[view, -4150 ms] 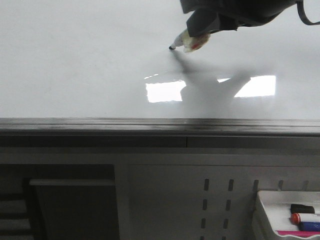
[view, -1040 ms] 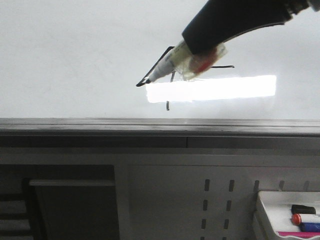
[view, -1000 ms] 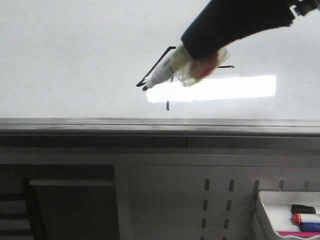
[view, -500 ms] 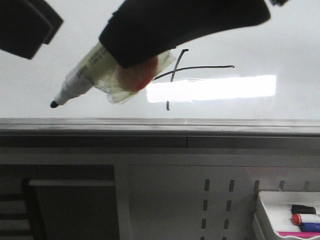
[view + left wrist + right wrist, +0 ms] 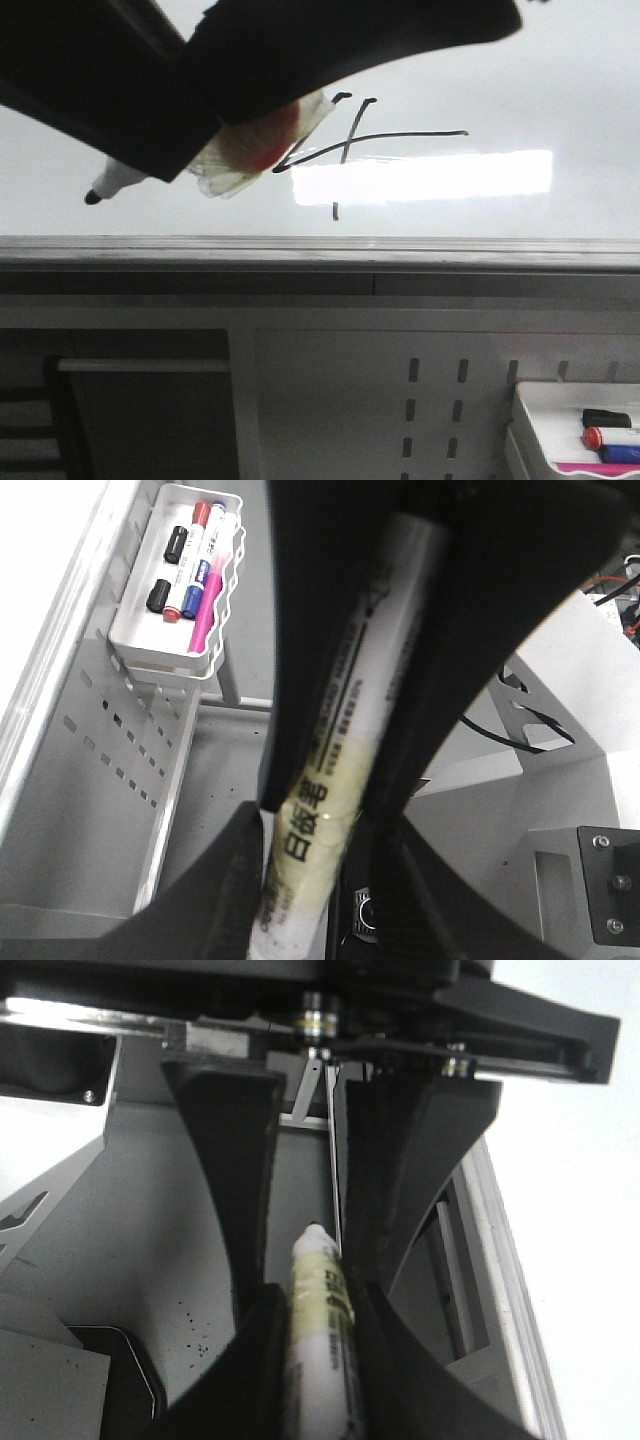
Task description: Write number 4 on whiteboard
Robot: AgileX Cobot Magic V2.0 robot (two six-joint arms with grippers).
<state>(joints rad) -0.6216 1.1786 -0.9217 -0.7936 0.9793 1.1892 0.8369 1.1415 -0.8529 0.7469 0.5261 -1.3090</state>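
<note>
Jaws off angular black number 4 [image 5: 372,140]

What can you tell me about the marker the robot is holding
The marker is a white-barrelled pen with black print, a black tip and yellowish tape around its body. In the front view it slants down to the left, tip clear of the drawn strokes. Both wrist views show it between dark fingers, though which gripper actually clamps it cannot be told.
</note>
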